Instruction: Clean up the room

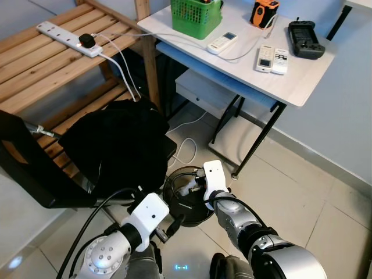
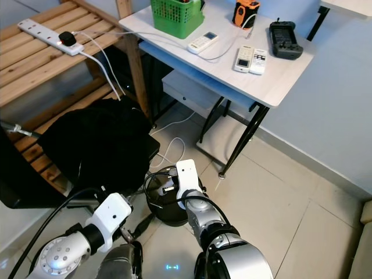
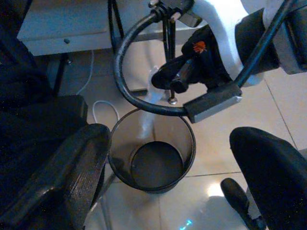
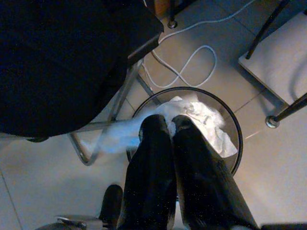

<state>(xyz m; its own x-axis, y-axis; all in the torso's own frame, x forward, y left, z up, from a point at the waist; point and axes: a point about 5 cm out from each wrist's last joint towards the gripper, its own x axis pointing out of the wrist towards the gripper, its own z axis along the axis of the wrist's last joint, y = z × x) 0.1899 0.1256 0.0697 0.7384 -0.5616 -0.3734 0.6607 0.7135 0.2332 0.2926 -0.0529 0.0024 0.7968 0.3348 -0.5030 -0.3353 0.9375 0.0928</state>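
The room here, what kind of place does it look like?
Probably a home study or work corner: a white desk with remotes and a green basket, a wooden rack with a power strip, and a bin on the tiled floor.

my arms: silver ball-jointed shells, white wrist blocks, looping black cables. my right gripper (image 4: 170, 125): two long matte black fingers. my left gripper (image 3: 168, 184): the same, textured.

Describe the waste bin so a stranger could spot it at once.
Start at the white desk by the wall, then drop to the tiled floor in front of its black legs. Beside the black-draped chair stands the bin: round, dark, open-topped, with the right gripper holding white crumpled paper over it.
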